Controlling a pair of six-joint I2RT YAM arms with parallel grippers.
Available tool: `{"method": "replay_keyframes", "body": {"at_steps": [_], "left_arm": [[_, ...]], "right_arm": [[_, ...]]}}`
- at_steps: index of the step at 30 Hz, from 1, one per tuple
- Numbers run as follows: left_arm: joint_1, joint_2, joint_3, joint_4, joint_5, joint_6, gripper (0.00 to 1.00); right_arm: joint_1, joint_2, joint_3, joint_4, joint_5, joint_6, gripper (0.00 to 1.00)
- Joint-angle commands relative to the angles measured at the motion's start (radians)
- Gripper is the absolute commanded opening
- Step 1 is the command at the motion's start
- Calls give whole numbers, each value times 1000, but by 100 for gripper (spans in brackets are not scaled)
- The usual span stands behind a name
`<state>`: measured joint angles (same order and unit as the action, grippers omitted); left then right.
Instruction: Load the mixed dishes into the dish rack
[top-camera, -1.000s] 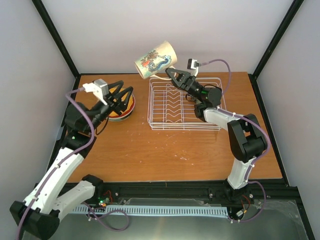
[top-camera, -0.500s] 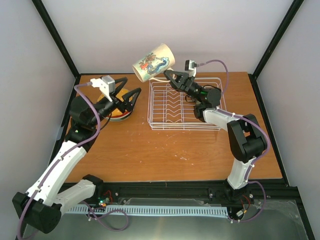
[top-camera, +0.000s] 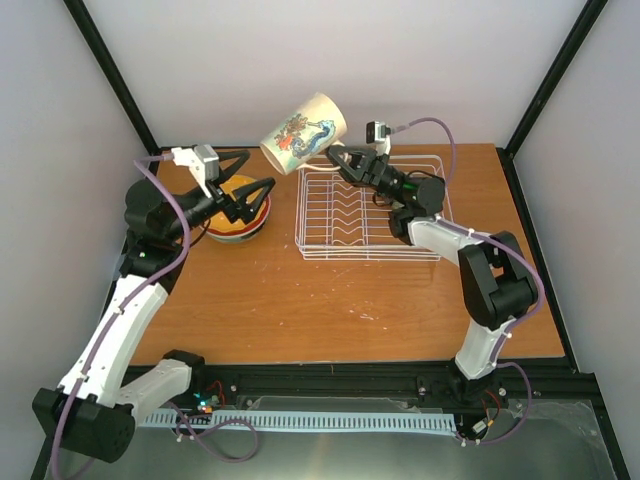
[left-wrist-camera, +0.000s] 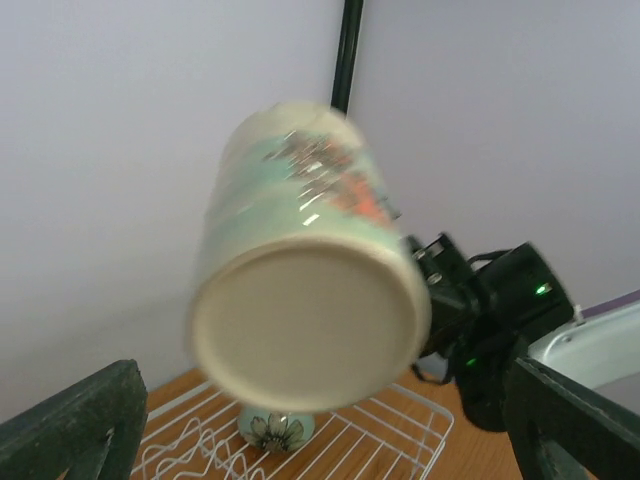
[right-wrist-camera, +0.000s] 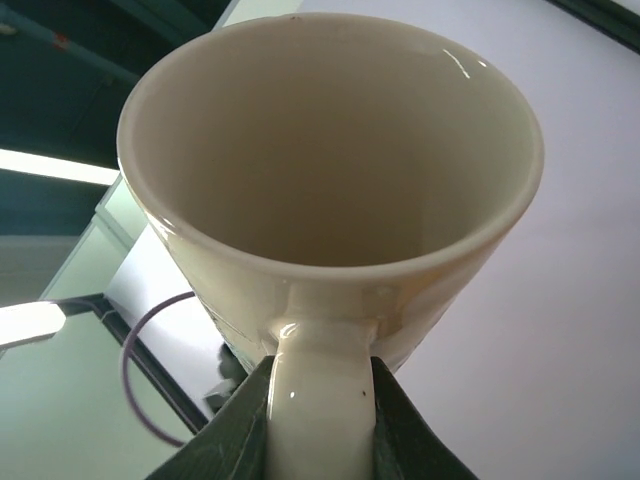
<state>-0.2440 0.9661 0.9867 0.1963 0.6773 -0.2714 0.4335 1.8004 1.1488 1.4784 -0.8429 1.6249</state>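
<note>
**Mug aloft, rack partly loaded**

On the far left of the wooden surface (top-camera: 330, 300), the left tool (top-camera: 258, 170) gapes wide over the stacked plates (top-camera: 235, 228), holding nothing. To the right, the rack (top-camera: 345, 228) shows no dish from above. Over its far-left corner the right tool (top-camera: 335, 153) pinches the handle of the mug (top-camera: 303, 128), which hangs tilted in the air. Yet one flower-patterned dish is already in the rack. No writing is legible; the mug bears only a picture.

A brown wooden tabletop (top-camera: 330, 300), marked with faint white scuffs, is enclosed on three sides by plain pale walls (top-camera: 420, 60). Black corner posts (top-camera: 112, 78) are set where the walls meet. A black rail (top-camera: 330, 378) is fixed along the near edge. Soft, even light is cast throughout.
</note>
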Motion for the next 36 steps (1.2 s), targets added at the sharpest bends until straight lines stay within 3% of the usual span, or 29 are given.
{"method": "replay_keyframes", "body": {"at_steps": [1,6,15,30,36], "left_arm": [[87,21,25,29,136,-42,99],[182,83,10,217,370,-228,100],[183,168,-27,628,533,-592,100],[181,143,-30,674,481,-697,100],[164,144,-33,601,435,-651,100]], "right_arm": [[7,-122,17,199,1,23,3],[9,-141,16,199,-13,33,3],[13,-121,-1,198,-7,-22,3],[30,-84,11,193,0,-90,3],[40,-96,11,184,8,-131,3]]}}
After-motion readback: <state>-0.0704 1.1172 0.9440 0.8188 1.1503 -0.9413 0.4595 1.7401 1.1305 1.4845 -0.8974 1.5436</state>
